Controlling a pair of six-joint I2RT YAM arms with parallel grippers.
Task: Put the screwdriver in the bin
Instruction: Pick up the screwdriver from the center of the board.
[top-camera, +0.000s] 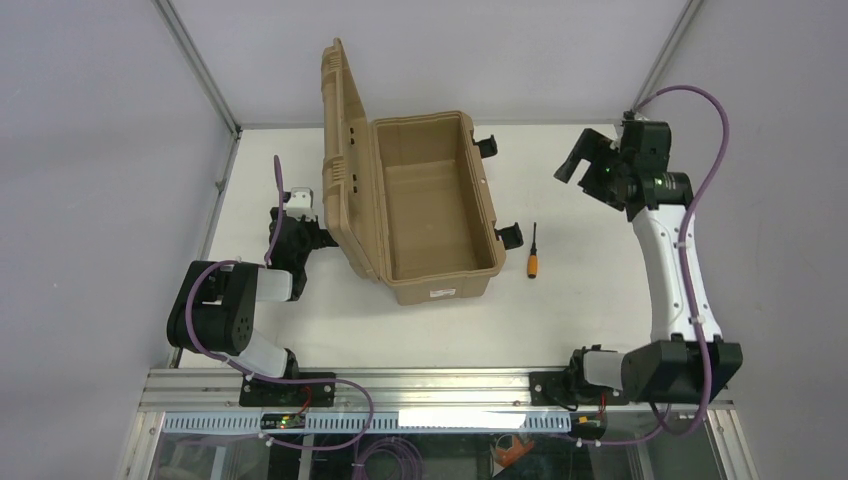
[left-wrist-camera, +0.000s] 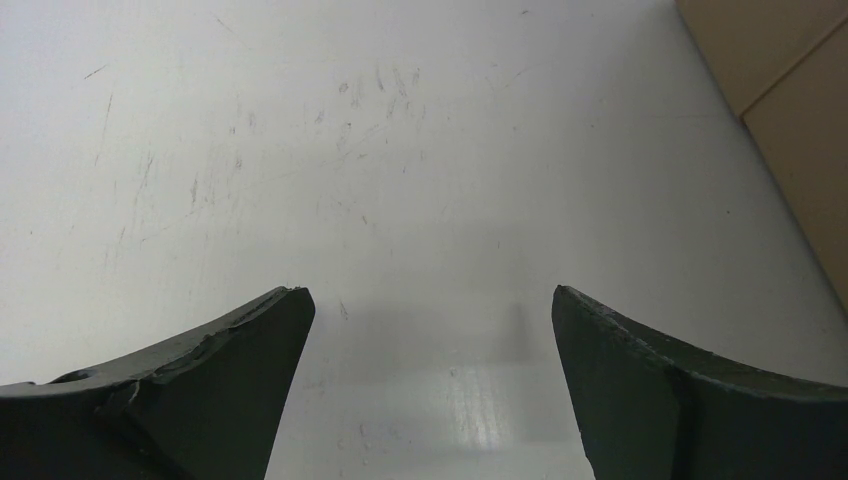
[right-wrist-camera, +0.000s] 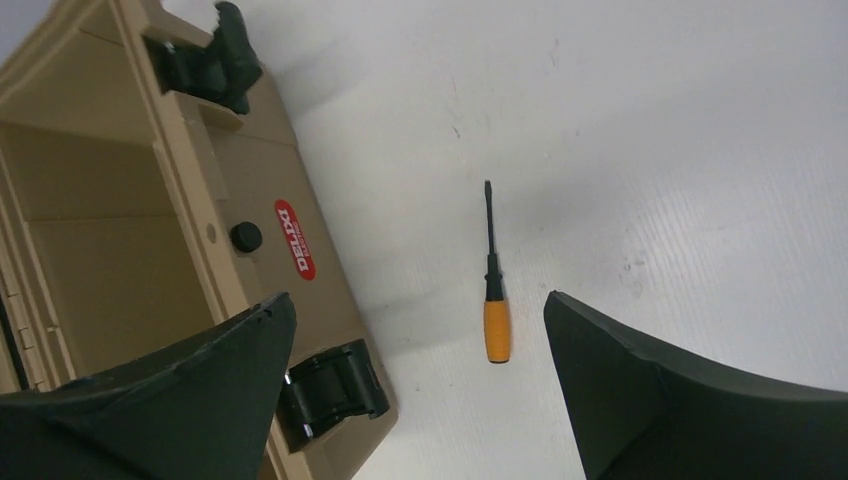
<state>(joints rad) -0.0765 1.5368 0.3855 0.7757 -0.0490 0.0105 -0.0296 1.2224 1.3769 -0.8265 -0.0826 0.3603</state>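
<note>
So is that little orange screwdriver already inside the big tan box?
No, the screwdriver lies on the white table, just outside the open bin on its right side.

Black-and-white arms (top-camera: 670, 260) — looping purple cables (top-camera: 722, 140), dark curved tool fingers (right-wrist-camera: 660, 400)

A red oval sticker (right-wrist-camera: 295, 240) on the bin (right-wrist-camera: 258, 165) reads, seemingly, "DELIXI".
</note>
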